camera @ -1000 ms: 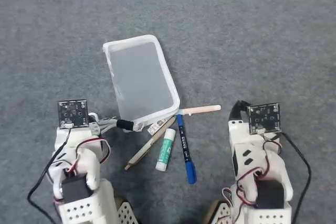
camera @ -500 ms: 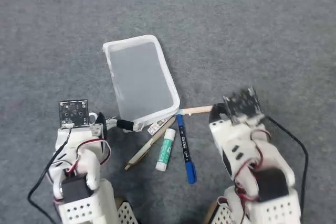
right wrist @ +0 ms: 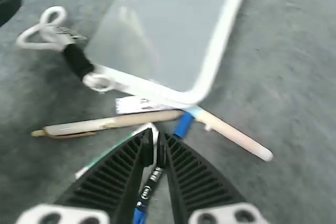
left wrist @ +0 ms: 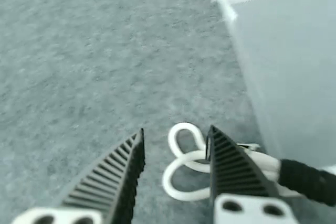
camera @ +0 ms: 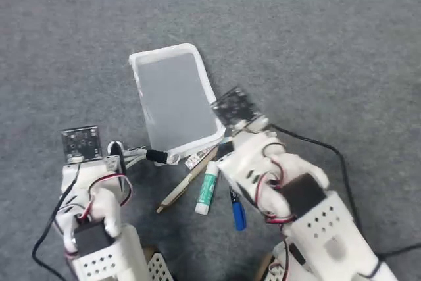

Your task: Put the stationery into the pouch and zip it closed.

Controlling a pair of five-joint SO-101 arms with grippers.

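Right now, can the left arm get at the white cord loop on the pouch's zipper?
Probably yes: the left gripper has its jaws open, the white cord loop lies uncovered on the carpet right at them, and nothing stands between.

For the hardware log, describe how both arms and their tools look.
The left arm and right arm are white plastic shells with perforated bases, black motors, looping red and black wires, and a dark square circuit board at each wrist. The left tool and right tool have black, ribbed, tapering fingers on white mounts with screw holes.
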